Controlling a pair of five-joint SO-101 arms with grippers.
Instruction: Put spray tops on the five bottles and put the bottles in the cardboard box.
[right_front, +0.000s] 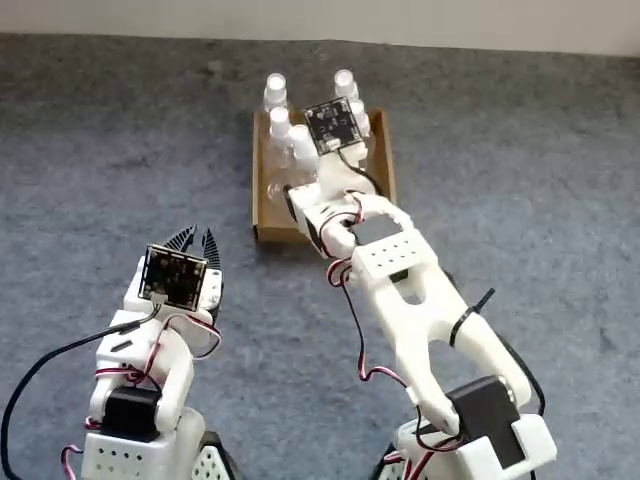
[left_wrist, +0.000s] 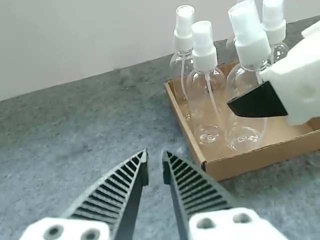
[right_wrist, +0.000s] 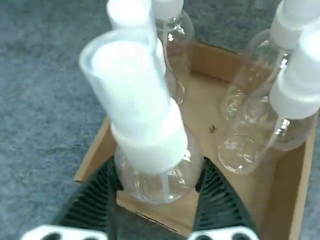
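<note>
Nearly Home: Capped Bottle Held in Carton

Seen from its own wrist camera, the right gripper (right_wrist: 157, 187) clamps its two black ribbed fingers on either side of a clear, round-bellied plastic bottle with a white spray top (right_wrist: 150, 145), gripping the widest part of the body, low down. The bottle is upright inside the shallow brown cardboard box (right_wrist: 92, 152), in its near part. Whether its base rests on the box floor cannot be told. Other capped clear bottles (right_wrist: 250, 130) stand upright deeper in the box, near the held one but apart from it.

The bottle looks empty, so it is probably very light, with thin walls that could dent under a hard squeeze and a glossy curved skin that could slip. The tall sprayer likely makes it top-heavy and easy to tip, and the neighbours could topple if bumped. The belly, where the fingers sit, appears the safest hold; the cap might pull or twist.

The left gripper (left_wrist: 155, 155) hovers over the grey carpeted tabletop (right_front: 120, 140), well apart from the box, its jaws parted only a sliver and holding nothing.
</note>
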